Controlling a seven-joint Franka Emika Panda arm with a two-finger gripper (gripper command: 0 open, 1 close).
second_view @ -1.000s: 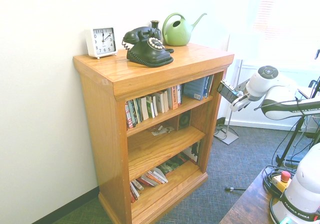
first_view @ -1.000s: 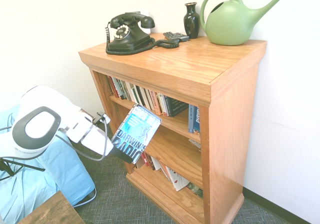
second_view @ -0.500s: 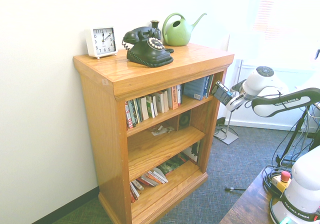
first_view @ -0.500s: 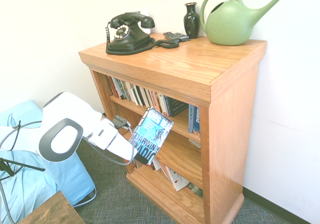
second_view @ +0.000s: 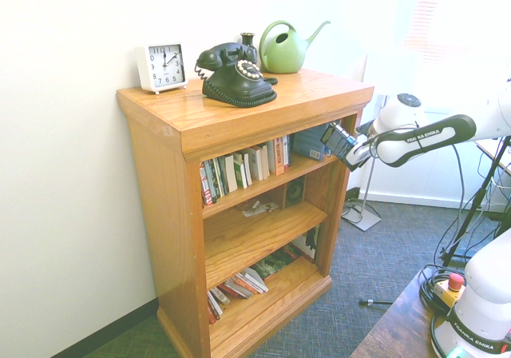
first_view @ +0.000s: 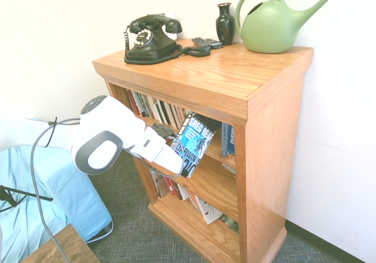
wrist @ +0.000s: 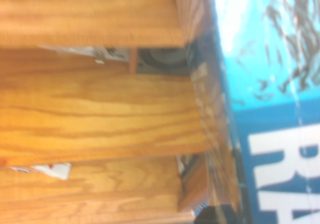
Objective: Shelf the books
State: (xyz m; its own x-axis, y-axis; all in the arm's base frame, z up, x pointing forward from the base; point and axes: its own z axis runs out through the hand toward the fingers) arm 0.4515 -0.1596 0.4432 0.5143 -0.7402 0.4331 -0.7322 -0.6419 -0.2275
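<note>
"Darwin's Radio" (first_view: 195,144), the thick paperback I am meant to shelve, sits clamped in my end effector (first_view: 176,163), whose jaws are shut tight on its lower edge, so the blue cover faces outward and the book leans up and away from my wrist. From my wrist view the cover (wrist: 270,104) fills one side, big white letters and all, with the wooden boards of the shelf just beyond it.

I hold it by one end, I judge, so that the free end can lead into the opening without my fingers fouling the boards. Right now the book hangs in front of the shelf (first_view: 258,98), at the height of the upper level, its top corner overlapping the row of standing books (first_view: 158,109) on the upper level; whether it touches them I cannot tell.

The middle board (second_view: 255,234) looks mostly bare, but I am probably aimed at the gap by the standing books on the upper level: room to slide in without pushing neighbours aside.

Farther off, on the top board, a black telephone (first_view: 150,39), a dark vase (first_view: 225,22), a green watering can (first_view: 271,23) and a white clock (second_view: 162,65) stand well clear of my path.
</note>
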